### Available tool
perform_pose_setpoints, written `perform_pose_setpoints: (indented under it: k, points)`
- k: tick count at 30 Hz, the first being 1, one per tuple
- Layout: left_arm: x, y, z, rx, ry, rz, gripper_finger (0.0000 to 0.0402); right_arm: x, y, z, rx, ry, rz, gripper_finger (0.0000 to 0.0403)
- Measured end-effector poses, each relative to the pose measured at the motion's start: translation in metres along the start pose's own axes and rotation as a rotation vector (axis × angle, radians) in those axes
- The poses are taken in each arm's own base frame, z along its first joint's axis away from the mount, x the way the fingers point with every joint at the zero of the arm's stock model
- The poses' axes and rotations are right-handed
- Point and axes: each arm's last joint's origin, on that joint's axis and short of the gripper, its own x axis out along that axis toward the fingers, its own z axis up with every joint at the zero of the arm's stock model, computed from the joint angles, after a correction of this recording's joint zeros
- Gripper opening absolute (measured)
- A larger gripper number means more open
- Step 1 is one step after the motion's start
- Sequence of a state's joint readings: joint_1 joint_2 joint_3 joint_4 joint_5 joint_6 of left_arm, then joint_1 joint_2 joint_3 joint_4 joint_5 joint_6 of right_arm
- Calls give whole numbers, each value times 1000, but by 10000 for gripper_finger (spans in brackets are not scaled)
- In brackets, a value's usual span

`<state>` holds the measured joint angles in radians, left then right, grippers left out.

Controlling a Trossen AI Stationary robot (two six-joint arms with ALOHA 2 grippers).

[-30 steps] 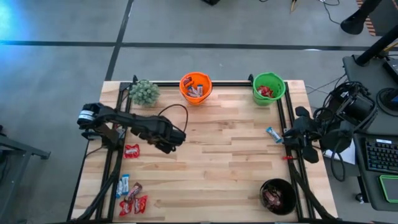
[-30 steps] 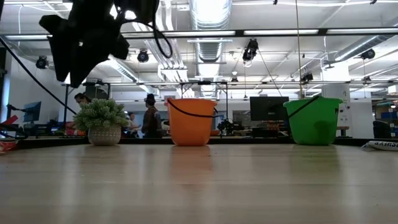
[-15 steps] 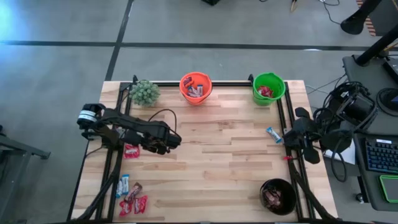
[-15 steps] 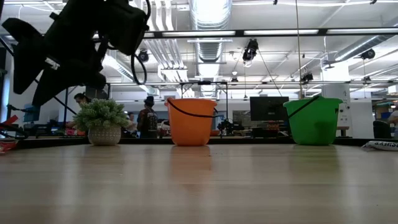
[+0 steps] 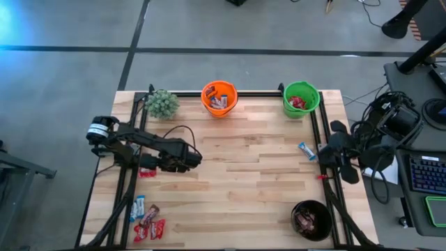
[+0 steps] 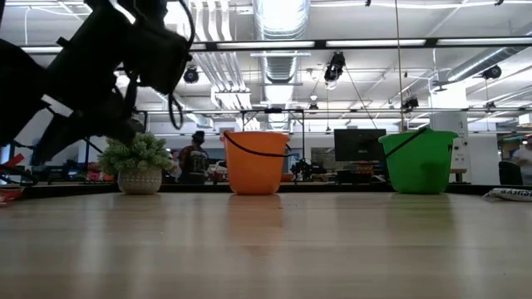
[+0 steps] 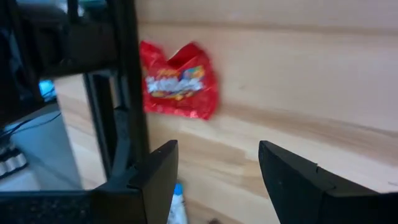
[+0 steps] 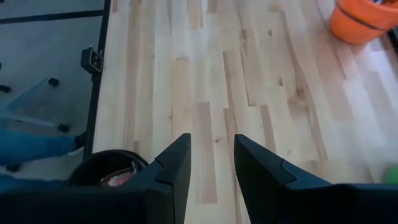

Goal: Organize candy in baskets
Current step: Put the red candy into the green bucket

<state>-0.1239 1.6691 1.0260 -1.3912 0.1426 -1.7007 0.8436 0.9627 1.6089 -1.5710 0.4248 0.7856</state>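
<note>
Hovering open and empty above the red candy (image 7: 179, 82), the left gripper (image 7: 214, 168) should drop squarely so its fingers straddle the wrapper before closing.

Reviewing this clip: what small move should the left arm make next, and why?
Probably lower the left end effector onto the red candy and close. Its fingers stand open with nothing between them, and the candy lies flat on the table just ahead of them, beside the black frame rail.
</note>
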Motion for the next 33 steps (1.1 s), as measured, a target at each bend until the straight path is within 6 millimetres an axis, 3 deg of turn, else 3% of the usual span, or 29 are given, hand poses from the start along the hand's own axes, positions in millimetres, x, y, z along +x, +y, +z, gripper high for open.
perform_pose_setpoints:
  k: [7, 18, 33]
  points:
    - [18, 10, 1, 5, 97, 76, 205, 0, 1, 0, -1, 13, 11, 109]
    - [42, 15, 5, 20, 101, 17, 205, 0, 1, 0, 15, 12, 10, 109]
    - [55, 14, 19, 30, 4, -37, 205, 1, 2, 1, 84, -6, 16, 109]
